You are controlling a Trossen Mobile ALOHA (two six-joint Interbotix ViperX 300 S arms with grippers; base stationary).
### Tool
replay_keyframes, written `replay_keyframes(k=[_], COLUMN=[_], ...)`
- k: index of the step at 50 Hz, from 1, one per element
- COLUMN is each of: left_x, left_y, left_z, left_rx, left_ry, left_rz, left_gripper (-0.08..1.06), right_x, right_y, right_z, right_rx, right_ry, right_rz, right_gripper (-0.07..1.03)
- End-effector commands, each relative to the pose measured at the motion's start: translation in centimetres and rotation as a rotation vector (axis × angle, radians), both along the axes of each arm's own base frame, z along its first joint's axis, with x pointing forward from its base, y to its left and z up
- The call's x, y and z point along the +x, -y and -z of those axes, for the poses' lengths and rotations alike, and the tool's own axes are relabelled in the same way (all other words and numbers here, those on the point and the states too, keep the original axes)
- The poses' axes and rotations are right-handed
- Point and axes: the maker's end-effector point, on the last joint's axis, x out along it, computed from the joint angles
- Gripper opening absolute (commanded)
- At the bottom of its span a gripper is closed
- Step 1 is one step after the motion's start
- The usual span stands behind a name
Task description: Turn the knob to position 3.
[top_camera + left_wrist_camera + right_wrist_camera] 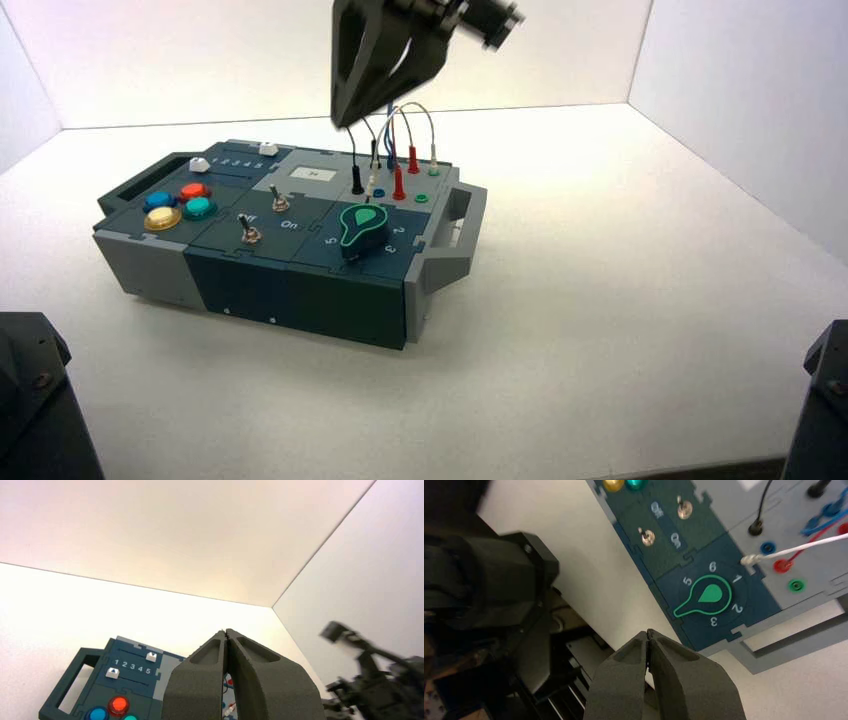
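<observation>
"knob (710, 594) first: where is it, and how does it lie?"

"on the dark blue panel at the box's near right, beside the two toggle switches (684, 509). its narrow tip points to the near edge, leaning a little left, so the long axis runs from there back toward the wires. the tip sits in the gap between 5 and 3, which i'd read as position 4."

"and the right end effector (649, 632)?"

"clenched on nothing, raised over the box and apart from the knob. the left end effector (225, 630) is idle, clenched and empty too, off toward the box's left part."

"so which step are we at?"

"the approach, i'd judge; the turn is yet to be made. the right one needs to open, come down with its fingers either side of the narrow part, and close across that long axis."

"then which way?"

"anticlockwise seen from above, one place, until the tip meets the white numeral 3 (714, 622). a grip across the round end might slip, and too big a twist could carry it on to 2"
</observation>
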Motion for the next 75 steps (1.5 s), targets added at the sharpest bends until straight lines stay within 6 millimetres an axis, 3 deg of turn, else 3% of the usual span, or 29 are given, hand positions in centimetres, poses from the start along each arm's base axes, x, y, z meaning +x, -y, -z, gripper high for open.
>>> replay_keyframes(k=[1, 21, 41, 75], left_x=[0.0, 0.0, -0.6, -0.6], left_y=[0.0, 0.0, -0.1, -0.1], left_z=[-0.7, -0.6, -0.6, 0.2], left_rx=[-0.002, 0.001, -0.006, 0.001], left_ry=[0.012, 0.008, 0.037, 0.008], left_rz=[0.001, 0.001, 0.001, 0.005], left_gripper=[-0.03, -0.03, -0.03, -0.03], right_x=[0.2, 0.6, 0.2, 1.3], right_y=[-1.2, -3.3, -3.1, -4.0], right_z=[0.0, 2.1, 5.3, 7.0], right_rx=[-0.015, -0.101, -0.176, -0.205], right_ry=[-0.025, -0.133, -0.199, -0.230], right_rz=[-0.028, -0.082, -0.090, -0.080], right_gripper=[-0.02, -0.02, -0.02, -0.02])
